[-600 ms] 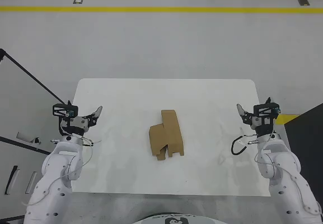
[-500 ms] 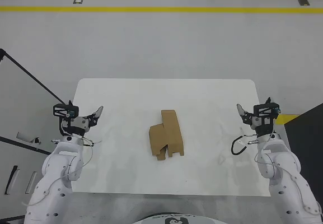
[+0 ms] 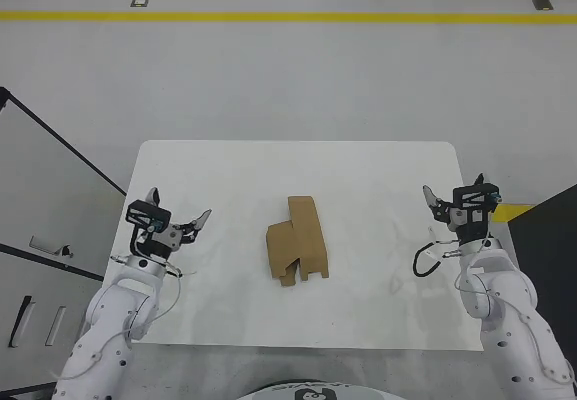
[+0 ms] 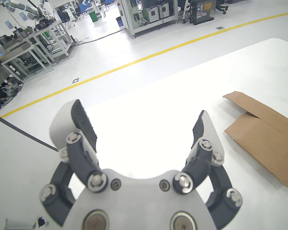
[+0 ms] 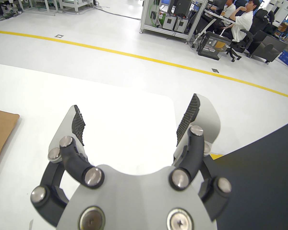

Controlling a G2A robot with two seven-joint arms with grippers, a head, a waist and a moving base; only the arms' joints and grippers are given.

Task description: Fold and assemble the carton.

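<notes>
Brown flattened cardboard carton [image 3: 298, 240] lies untouched between left gripper [image 4: 139, 113] and right gripper [image 5: 134, 106], both spread wide, empty. Approach step, probably; next: reach a flap.

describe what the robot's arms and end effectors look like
The left arm and right arm are glossy white with rounded segments. A black cable loops beside the right wrist. The left end effector and right end effector match: two white curved fingers, black ribbed pads, black links with silver bolts, on a grey metal plate.
</notes>
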